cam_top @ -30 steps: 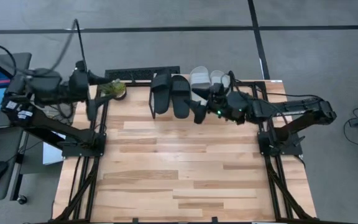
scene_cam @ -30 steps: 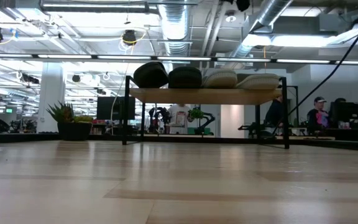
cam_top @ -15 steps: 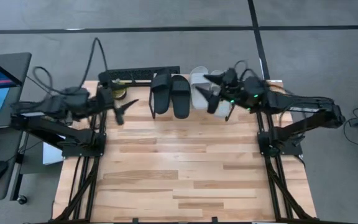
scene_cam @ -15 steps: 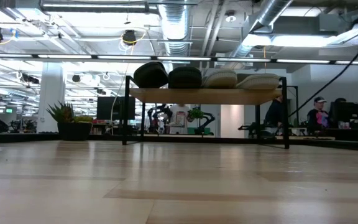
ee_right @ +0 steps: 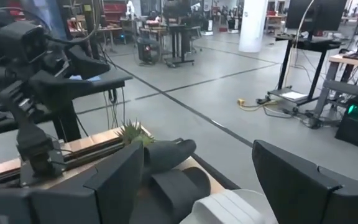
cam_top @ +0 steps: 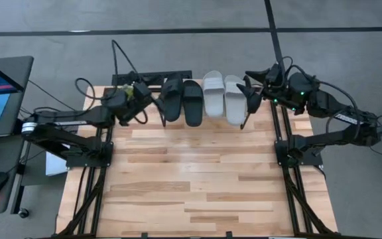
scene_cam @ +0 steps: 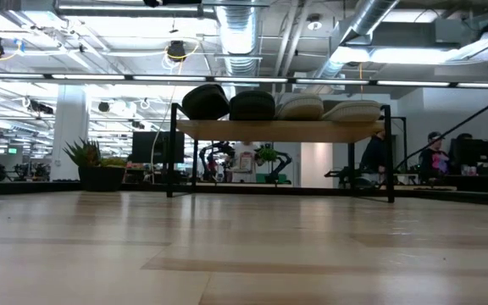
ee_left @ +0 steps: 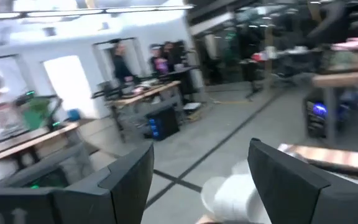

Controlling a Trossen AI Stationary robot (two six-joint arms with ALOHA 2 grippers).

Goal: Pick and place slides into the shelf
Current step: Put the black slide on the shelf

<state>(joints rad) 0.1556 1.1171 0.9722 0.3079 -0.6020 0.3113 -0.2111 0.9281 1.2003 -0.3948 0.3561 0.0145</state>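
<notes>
Overhead and table-level cameras both frame the shelf (cam_top: pixel 204 99).

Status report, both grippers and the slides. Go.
Left gripper open, empty, beside the black slides. Right gripper open, empty, beside the grey slides. All four slides side by side on the shelf. Nothing in the way.

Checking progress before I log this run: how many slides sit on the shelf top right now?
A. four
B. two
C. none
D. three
A: the high view shows two black slides and two light grey slides lined up on the shelf, with none on the table.
</notes>
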